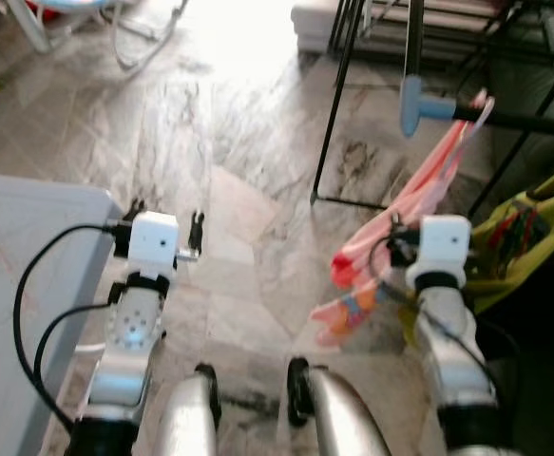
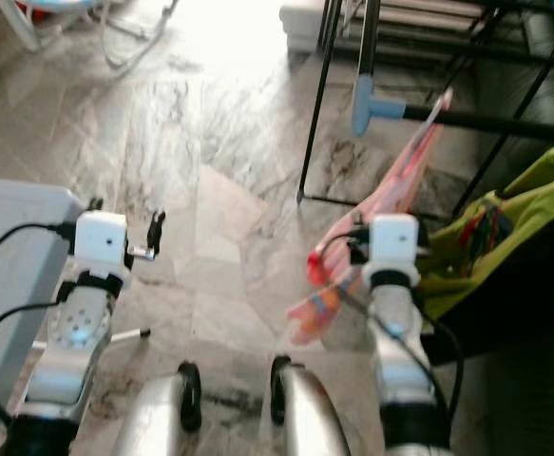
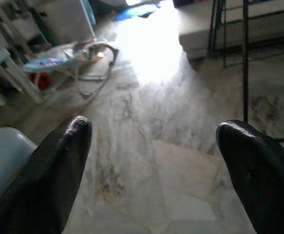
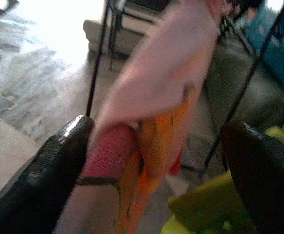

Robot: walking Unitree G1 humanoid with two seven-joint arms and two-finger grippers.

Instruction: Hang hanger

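Right gripper [image 4: 156, 170] spread wide with pink garment [image 1: 419, 190] between its fingers, hanger [image 1: 474, 119] tip up against black rack [image 1: 519, 122], left gripper [image 3: 154, 170] spread over marble floor [image 1: 248, 171], beside grey table [image 1: 20, 247]

The floor [image 1: 248, 142] is grey and white marble, with a very bright patch of light at twelve o'clock. A pale grey table [image 1: 15, 285] sits at nine o'clock, and a baby bouncer seat [image 3: 78, 58] with a curved wire frame stands on the floor far off at eleven o'clock. A lime green cloth [image 1: 533, 237] lies in a heap at three o'clock, and a low white step [image 3: 215, 29] runs along the floor at one o'clock.
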